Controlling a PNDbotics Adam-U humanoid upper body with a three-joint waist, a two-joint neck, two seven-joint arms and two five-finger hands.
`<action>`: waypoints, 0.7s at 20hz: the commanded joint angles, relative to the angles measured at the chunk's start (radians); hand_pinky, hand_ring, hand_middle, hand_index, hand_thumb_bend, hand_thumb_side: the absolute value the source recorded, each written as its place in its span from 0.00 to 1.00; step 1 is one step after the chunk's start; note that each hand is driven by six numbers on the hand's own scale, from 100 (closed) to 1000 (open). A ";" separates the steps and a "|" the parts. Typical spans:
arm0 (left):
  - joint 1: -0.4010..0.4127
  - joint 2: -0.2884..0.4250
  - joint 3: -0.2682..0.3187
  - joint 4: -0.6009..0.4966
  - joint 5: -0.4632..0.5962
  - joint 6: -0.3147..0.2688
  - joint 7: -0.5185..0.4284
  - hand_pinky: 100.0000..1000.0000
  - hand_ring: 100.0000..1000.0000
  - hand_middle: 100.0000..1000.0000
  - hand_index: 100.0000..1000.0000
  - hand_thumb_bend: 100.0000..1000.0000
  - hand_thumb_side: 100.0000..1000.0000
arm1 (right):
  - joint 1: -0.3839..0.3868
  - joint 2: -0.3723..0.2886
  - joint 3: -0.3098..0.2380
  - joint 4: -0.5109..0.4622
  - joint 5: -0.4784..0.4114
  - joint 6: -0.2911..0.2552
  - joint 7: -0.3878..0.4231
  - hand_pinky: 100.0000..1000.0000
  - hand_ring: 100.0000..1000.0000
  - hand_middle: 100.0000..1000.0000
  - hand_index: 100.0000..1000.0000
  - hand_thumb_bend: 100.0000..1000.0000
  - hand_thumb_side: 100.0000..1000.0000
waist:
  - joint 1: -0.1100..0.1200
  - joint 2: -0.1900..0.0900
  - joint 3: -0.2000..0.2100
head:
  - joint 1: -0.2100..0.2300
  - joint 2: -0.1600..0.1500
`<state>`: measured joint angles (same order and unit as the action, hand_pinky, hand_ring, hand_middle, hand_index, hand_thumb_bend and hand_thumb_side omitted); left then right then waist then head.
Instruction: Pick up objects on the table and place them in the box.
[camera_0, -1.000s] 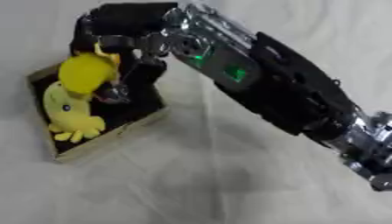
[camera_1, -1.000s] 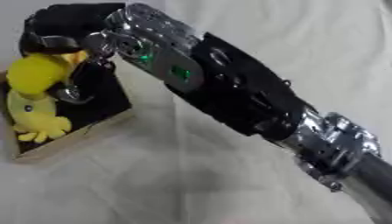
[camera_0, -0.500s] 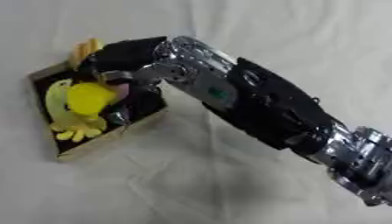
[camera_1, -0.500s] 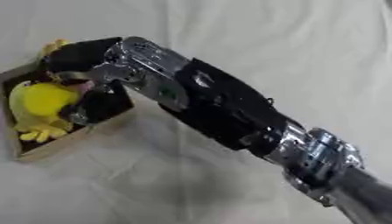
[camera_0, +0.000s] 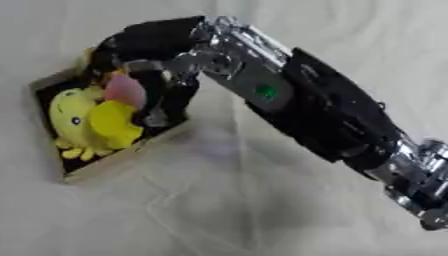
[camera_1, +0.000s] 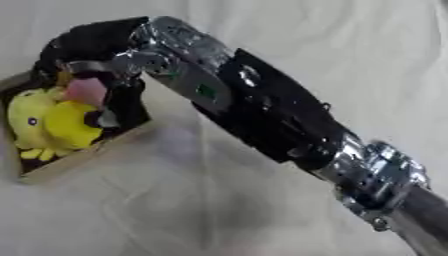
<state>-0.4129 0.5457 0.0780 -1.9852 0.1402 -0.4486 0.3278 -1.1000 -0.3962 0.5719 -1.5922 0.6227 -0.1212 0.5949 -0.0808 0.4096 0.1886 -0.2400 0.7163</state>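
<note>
A shallow cardboard box (camera_0: 124, 159) with a dark inside lies at the left on the pale cloth. In it lies a yellow plush toy (camera_0: 72, 116) with a dark eye. On top of that sits a second toy (camera_0: 115, 123), yellow with a pink part (camera_0: 125, 90). My right arm reaches in from the lower right, and my right hand (camera_0: 147, 42) hangs over the box's far side. Its fingers (camera_0: 163, 102) curl down into the box around the yellow and pink toy. The hand hides the box's far corner. My left hand shows in neither view.
My right forearm (camera_1: 262, 115) crosses the middle of the views on a slant, black with a small green light. Wrinkled pale cloth (camera_0: 201, 210) covers the table all round the box.
My right hand has come down with the yellow and pink toy, from above the box's rim into the box, onto the other plush toy. The box has stayed in place.
</note>
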 joint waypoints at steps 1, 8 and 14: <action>0.000 0.021 0.012 -0.015 0.001 0.002 0.006 0.69 0.61 0.58 0.75 0.00 0.33 | -0.011 -0.083 -0.074 -0.118 -0.077 0.072 -0.044 0.90 0.91 0.72 0.88 0.00 0.03 | 0.012 -0.046 -0.005 | 0.010 0.006; 0.018 0.019 0.018 -0.015 -0.007 0.007 0.018 0.69 0.61 0.57 0.75 0.00 0.35 | 0.057 -0.253 -0.265 -0.329 -0.313 0.238 -0.179 0.91 0.89 0.66 0.84 0.00 0.00 | 0.018 -0.053 -0.035 | 0.037 0.002; 0.036 0.012 0.022 -0.015 -0.014 0.017 0.026 0.68 0.61 0.57 0.75 0.00 0.37 | 0.211 -0.455 -0.410 -0.406 -0.553 0.228 -0.455 0.90 0.86 0.61 0.82 0.00 0.00 | 0.021 -0.055 -0.070 | 0.058 -0.004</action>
<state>-0.3724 0.5442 0.0856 -1.9852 0.1313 -0.4344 0.3497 -0.8789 -0.7903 0.2009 -1.9758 0.1136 0.1126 0.1904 -0.0807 0.3917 0.1169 -0.1873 0.7199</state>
